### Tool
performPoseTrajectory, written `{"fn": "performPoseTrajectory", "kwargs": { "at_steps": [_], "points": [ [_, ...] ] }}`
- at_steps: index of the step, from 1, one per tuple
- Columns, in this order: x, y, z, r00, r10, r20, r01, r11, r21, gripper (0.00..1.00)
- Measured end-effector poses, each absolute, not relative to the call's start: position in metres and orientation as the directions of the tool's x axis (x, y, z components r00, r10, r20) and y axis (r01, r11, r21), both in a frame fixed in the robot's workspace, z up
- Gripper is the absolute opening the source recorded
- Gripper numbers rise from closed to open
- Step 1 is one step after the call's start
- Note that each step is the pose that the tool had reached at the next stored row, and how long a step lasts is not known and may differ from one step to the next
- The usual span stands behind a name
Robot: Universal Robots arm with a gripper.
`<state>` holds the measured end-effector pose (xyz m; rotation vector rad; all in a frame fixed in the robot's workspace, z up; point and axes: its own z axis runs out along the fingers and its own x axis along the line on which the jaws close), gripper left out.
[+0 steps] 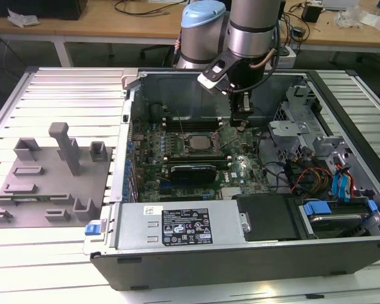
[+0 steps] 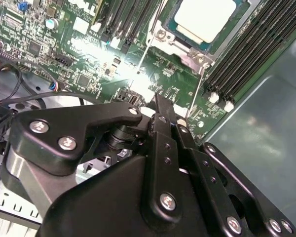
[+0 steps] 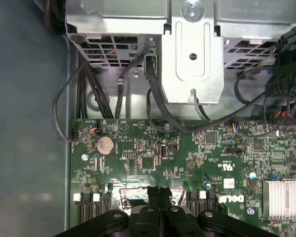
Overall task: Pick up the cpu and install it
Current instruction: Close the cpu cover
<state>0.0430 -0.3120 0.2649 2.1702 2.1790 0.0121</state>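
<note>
The cpu [image 2: 205,17], a pale silvery square chip, lies flat in the socket frame [image 2: 186,50] on the green motherboard [image 2: 93,64]. In the exterior view the cpu [image 1: 199,141] sits at the middle of the board, and a metal plate [image 1: 226,135] stands tilted up at its right side. My gripper [image 1: 240,122] hangs just to the exterior view's right of the socket, low over the board. Its black fingers [image 3: 154,193] are pressed together and I see nothing between them. A thin metal lever [image 2: 143,58] runs past the fingertips [image 2: 159,106].
The open computer case [image 1: 123,126] walls in the board. A grey metal box with a white label [image 1: 177,225] lies along the front. A drive cage [image 1: 297,120] and loose cables [image 1: 304,177] are to the exterior view's right. A grey fixture [image 1: 44,183] stands outside at left.
</note>
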Motion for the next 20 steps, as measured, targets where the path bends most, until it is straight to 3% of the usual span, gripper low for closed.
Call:
{"fn": "performPoseTrajectory", "kwargs": {
  "at_steps": [20],
  "points": [
    [0.065, -0.312, 0.261, -0.003, 0.999, -0.041, 0.999, 0.005, 0.052, 0.11]
  ]
}}
